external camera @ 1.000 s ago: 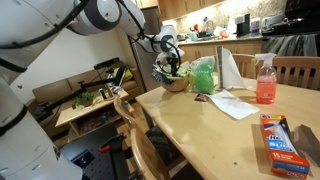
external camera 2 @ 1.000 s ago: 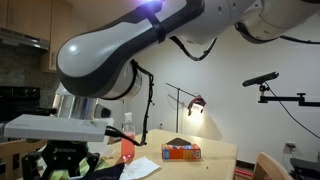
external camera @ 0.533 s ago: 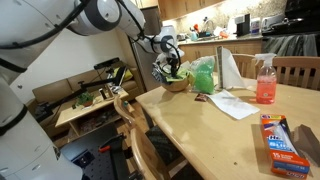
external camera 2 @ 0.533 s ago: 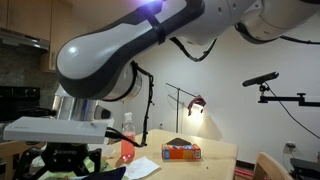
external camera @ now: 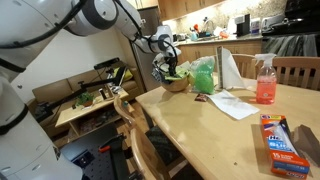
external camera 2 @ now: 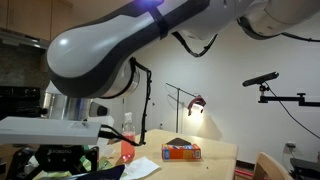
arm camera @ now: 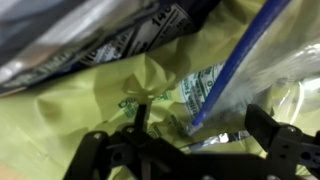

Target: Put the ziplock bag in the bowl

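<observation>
Clear ziplock bag (arm camera: 275,75) between spread pincer (arm camera: 185,138) fingers, just above brown bowl (external camera: 177,86).

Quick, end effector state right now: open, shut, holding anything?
End effector: open, fingers spread apart in the wrist view just above the ziplock bag, nothing visibly clamped between them.

The arm (external camera 2: 120,50) has barely moved, shifting the tool (external camera: 166,64) a little.

The tool (external camera: 168,63) hides part of the bowl (external camera: 178,86); its jaws are open.
</observation>
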